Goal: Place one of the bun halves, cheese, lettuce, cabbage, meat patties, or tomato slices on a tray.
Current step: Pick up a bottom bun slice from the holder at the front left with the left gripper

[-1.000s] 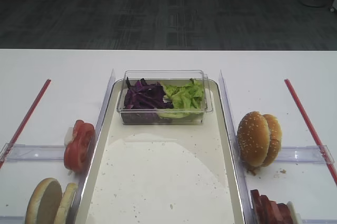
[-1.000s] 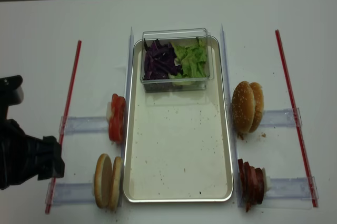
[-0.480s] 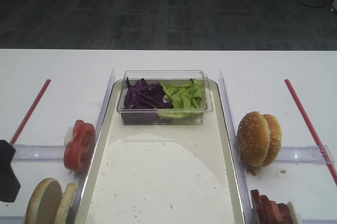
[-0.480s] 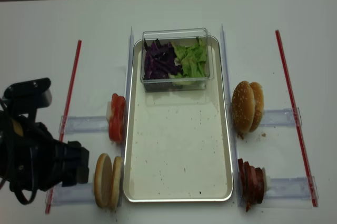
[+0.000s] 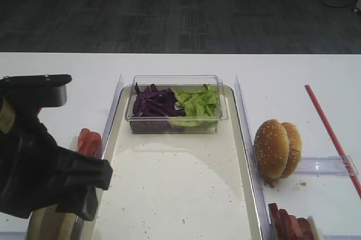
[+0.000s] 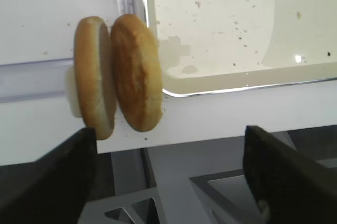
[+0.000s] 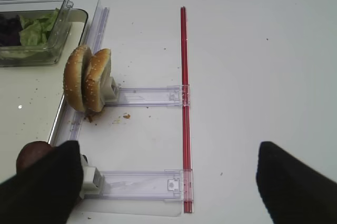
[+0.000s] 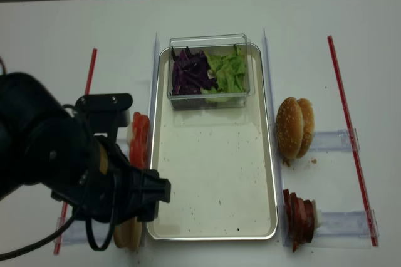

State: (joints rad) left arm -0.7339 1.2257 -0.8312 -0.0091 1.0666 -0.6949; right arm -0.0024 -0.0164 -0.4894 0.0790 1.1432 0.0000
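The tray [image 8: 213, 179] holds no burger piece yet — only the clear box [image 8: 210, 69] of cabbage and lettuce. The left gripper [image 6: 168, 182], jaws spread wide, hangs over the bun halves [image 6: 118, 74] in their rack beside the tray — nothing gripped. The right gripper [image 7: 168, 182] is spread too, empty.

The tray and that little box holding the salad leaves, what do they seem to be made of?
The tray looks like metal: its raised rim shines silvery, while the flat bottom is a matte cream with dark specks, possibly a coating or liner. The box seems to be clear hard plastic: you can see the purple cabbage and green lettuce straight through its glossy walls.
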